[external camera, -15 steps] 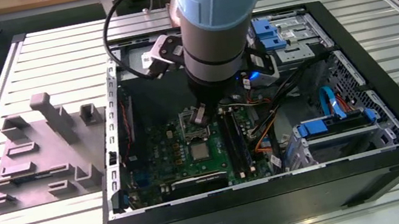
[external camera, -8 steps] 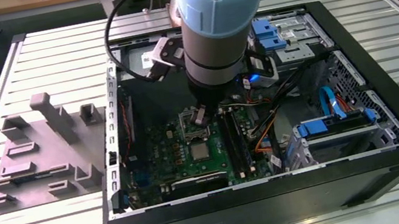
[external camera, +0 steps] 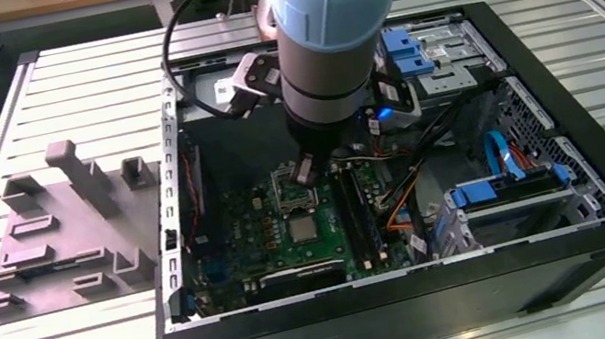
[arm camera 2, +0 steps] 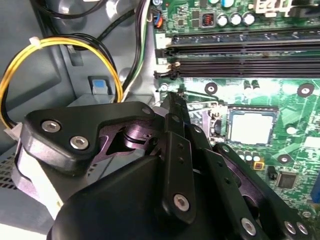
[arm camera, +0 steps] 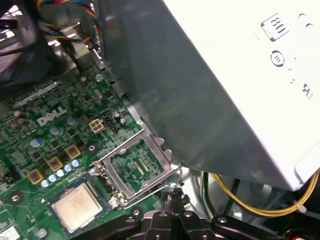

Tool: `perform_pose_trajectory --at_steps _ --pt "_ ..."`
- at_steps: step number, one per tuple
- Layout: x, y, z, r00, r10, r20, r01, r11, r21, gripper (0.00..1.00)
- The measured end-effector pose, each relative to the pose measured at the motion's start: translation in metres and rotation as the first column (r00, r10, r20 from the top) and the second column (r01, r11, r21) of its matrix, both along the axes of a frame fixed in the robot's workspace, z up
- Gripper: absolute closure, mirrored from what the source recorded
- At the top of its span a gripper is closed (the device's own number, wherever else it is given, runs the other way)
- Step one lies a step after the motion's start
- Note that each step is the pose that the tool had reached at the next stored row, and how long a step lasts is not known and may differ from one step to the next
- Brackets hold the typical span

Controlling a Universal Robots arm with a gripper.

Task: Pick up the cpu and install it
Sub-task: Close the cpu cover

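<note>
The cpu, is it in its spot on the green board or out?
In. The cpu lies flat in its socket, with the metal frame flipped open beside it.

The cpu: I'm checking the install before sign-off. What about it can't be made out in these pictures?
Exterior view: the cpu is too small to tell whether it sits flat.
Second wrist view: the gripper hides the socket's edge beside the cpu.
First wrist view: the cpu's markings are too small to read.

The gripper's (arm camera 2: pixel 172 100) fingertips are hidden by its own black body in the second wrist view; the cpu (external camera: pixel 304 228) is too small to be told clearly in the exterior view; the power-supply box (arm camera: pixel 240 85) is cut off by the first wrist view's edge.
</note>
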State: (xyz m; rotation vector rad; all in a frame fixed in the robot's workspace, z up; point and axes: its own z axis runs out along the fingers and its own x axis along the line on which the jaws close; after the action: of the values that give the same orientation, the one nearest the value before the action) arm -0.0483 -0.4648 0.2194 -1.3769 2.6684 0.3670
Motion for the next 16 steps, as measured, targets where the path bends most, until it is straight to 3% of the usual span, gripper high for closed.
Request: perform_pose_trajectory --at_steps 9,16 --pt "0.0025 0.0077 -0.0036 1.0 0.001 0.0001 -0.001 1.0 0.0021 0.89" --pt "0.0035 0.009 -0.0055 1.0 0.0 -0.0001 0.0 1.0 0.0033 0.89"
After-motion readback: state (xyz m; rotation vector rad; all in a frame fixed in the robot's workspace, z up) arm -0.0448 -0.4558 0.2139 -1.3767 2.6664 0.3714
